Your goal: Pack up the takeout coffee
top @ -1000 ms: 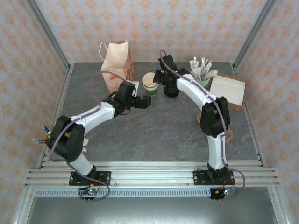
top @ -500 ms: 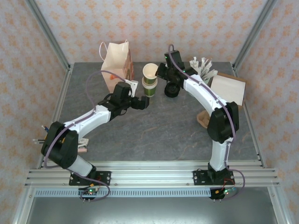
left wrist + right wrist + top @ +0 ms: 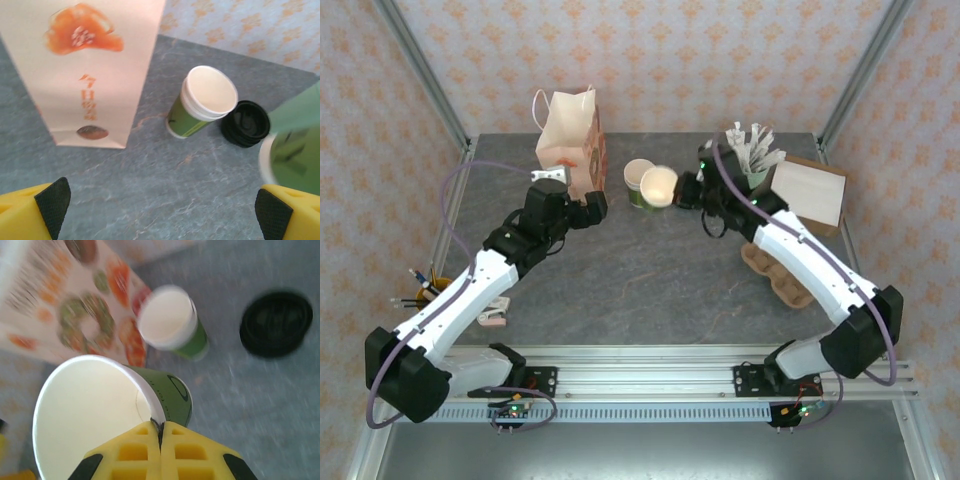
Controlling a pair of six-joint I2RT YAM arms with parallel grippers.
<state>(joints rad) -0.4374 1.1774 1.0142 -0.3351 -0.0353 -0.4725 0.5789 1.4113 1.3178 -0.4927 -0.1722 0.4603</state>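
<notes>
Beside paper bag [image 3: 570, 140] | right gripper [image 3: 161, 432] pinches paper cup [image 3: 95, 410] by rim, now lifted off standing cup [image 3: 202, 102] | left gripper [image 3: 163, 210] wide open, empty | cups separated, ready for lids.

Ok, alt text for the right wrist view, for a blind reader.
The right gripper pinches the rim of a lidless green paper cup. Beyond, on the grey table, stand a second open cup, a black lid and a printed paper bag.
</notes>
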